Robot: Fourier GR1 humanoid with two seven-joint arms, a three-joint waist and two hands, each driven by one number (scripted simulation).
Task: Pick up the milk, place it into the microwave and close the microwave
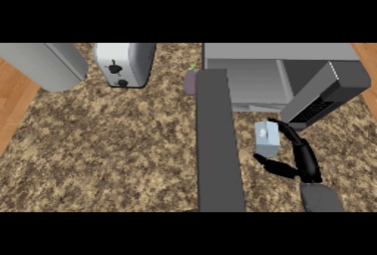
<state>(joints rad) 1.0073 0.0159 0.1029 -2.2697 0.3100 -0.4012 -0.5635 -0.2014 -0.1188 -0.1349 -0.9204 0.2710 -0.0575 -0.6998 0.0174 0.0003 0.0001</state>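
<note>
Single head view only — looking steeply down on the granite counter (pixel 110 149), close in, microwave (pixel 280 69) and toaster (pixel 125 64) along the far edge, right forearm entering from below — no second view to overlap.

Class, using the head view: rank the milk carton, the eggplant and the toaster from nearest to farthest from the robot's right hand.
1. Milk carton: right at the right hand, between its fingers and thumb.
2. Eggplant: up and left, beyond the grey microwave door.
3. Toaster: farthest, upper left on the counter.
</note>
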